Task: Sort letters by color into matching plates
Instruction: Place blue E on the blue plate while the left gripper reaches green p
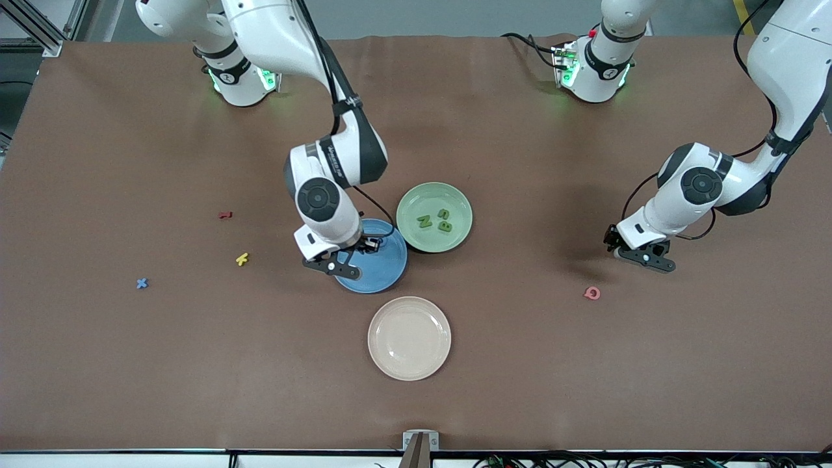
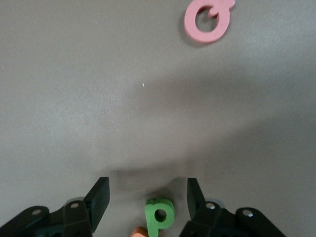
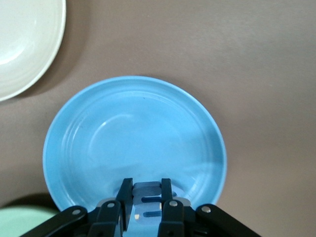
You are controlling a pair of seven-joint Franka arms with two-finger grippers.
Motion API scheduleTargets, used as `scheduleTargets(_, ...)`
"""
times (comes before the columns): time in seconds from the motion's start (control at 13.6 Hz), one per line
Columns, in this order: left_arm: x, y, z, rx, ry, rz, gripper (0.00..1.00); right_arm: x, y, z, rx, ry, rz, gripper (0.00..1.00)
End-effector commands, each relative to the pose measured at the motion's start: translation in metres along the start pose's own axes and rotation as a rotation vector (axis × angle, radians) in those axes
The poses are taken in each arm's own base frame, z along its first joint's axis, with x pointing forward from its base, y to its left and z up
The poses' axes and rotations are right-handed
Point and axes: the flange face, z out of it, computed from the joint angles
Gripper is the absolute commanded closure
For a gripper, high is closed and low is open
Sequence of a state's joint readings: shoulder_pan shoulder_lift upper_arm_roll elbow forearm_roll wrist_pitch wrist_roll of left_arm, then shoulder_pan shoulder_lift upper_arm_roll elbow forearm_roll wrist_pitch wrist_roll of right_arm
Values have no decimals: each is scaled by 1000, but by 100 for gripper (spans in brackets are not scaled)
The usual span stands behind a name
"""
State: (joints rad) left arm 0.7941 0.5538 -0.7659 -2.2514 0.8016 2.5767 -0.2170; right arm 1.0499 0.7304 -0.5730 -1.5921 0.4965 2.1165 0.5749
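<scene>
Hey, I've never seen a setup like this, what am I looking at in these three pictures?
Two white robot arms stand at a brown table. One picture looks down from across the table; the other two come from cameras on each arm's wrist.

On the table lie a blue plate, a green plate holding three green letters, and a cream plate. Loose letters lie around: red, yellow, blue and pink.

The right claw hangs over the blue plate, shut on a blue letter. The left claw is low at its end of the table, fingers either side of a green P.
</scene>
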Motion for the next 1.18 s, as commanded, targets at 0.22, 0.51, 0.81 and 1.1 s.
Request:
scheduleTargets(0.22, -15, 1, 10, -22, -7, -8, 29, 26, -22, 16, 43, 6, 28, 83)
scheduleTargets(0.51, -19, -4, 9, -17, -11, -11, 31, 25, -34, 35, 72, 52, 26, 84)
scheduleTargets(0.81, -23, -6, 10, -17, -18, -17, 35, 21, -41, 40, 74, 47, 34, 82)
scheduleTargets(1.1, -29, -5, 12, -21, -30, -19, 37, 21, -41, 33, 69, 48, 19, 25)
